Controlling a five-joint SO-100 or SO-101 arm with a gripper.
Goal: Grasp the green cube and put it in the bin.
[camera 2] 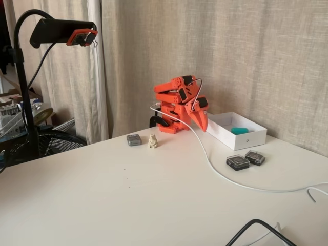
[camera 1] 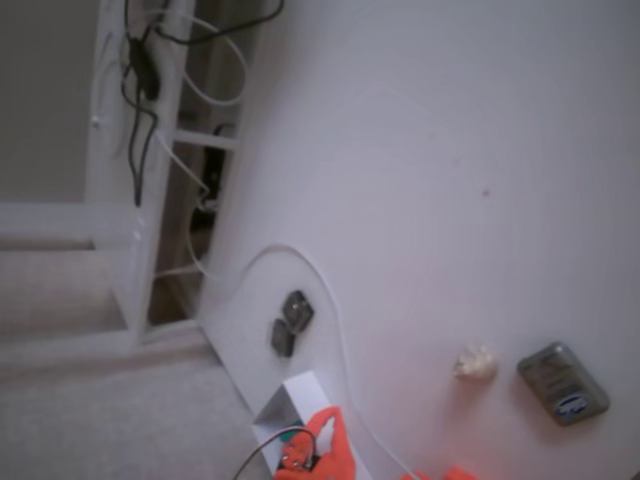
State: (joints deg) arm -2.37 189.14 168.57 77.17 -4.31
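Cube [camera 2: 239,130] sits inside the bin [camera 2: 253,138], on its floor by the near wall in the fixed view from the table side. So the drop looks done. Arm is folded up beside the bin, gripper [camera 2: 201,121] pointing down at the bin's near-left corner, nothing visible in it. Fingers look close together, near-closed and empty; the other fixed view only shows an orange tip [camera 1: 330,440] by the bin corner [camera 1: 300,392], cube partly hidden there. Left: at most, parking the arm. Two dark pieces [camera 2: 246,160] untouched on the table [camera 2: 128,195].
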